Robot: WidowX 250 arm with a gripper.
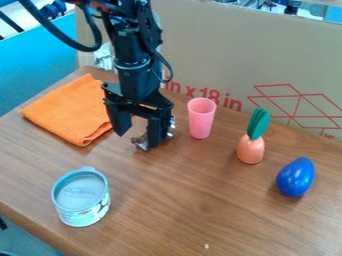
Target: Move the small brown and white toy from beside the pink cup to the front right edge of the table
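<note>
The gripper hangs low over the table, left of the middle of the view, its fingers pointing down and standing wide apart with a gap between them. A small thing, silvery and brown, sits on the table by the finger nearer the cup; that finger covers much of it, so its shape is unclear, and I cannot tell whether the two touch. Bits of it show on both sides of the finger. The pink cup stands upright just beside the gripper, toward the right of the view. On the other side, an orange cloth lies folded flat, partly behind the gripper. Farther right stands an orange toy with a green leafy top, and past it, nearer the camera, lies a blue toy, rounded and narrowing at its upper end. A can with a pale grey lid stands upright near the table's front left edge, well apart from the rest. A tiny white speck is on the wood near the bottom of the view. Behind the table rises a cardboard panel with red print and lines.
</note>
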